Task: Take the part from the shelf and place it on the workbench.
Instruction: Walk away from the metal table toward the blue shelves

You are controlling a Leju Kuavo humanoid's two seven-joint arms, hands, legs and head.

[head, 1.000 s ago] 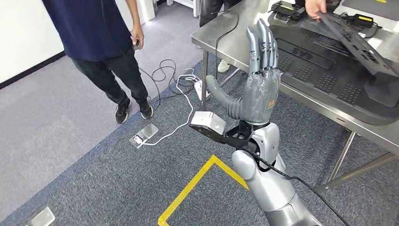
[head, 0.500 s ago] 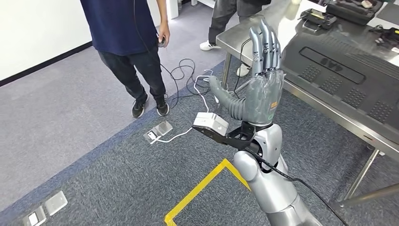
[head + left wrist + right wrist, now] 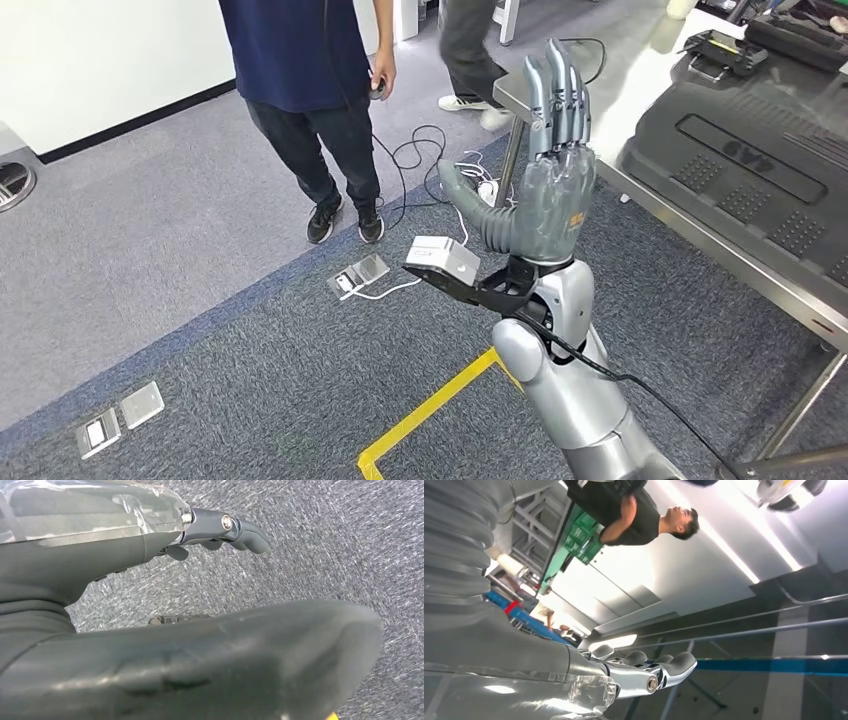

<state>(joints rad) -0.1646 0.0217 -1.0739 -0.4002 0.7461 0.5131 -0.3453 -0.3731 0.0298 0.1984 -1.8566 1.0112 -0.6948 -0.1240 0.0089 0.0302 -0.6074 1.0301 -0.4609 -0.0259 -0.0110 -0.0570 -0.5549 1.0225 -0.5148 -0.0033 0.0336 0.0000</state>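
Floor boxes (image 3: pixel 118 418): two small metal outlet plates lay set into the grey carpet at the far left of my head view.
Person (image 3: pixel 305 60): someone in a dark blue top and dark trousers stood on the carpet, left of my raised arm, with a small dark object in the lowered hand.
Cables (image 3: pixel 420 160): black and white leads trailed loose over the floor by that person's feet, toward another floor plate (image 3: pixel 360 273).
Yellow tape (image 3: pixel 430 415): a painted corner ran across the carpet just below my arm.
Left hand (image 3: pixel 150 605): in my left wrist view it hung over grey carpet, thumb and fingers apart, with nothing in it.
Right hand (image 3: pixel 545 170): I held it upright in the middle of my head view, palm flat, fingers straight and close together, thumb (image 3: pixel 468 205) standing out to the side; it gripped nothing. My right wrist view showed the same fingers (image 3: pixel 644 672) stretched out toward the ceiling.
Table (image 3: pixel 650 190): a steel-topped table stood to the right of my hand, on bare metal legs.
Part (image 3: pixel 760 170): a large black moulded panel with ribbed patches lay flat on the table, well apart from my right hand.
Cases (image 3: pixel 770 35): dark cases sat at the table's far end, behind the part.
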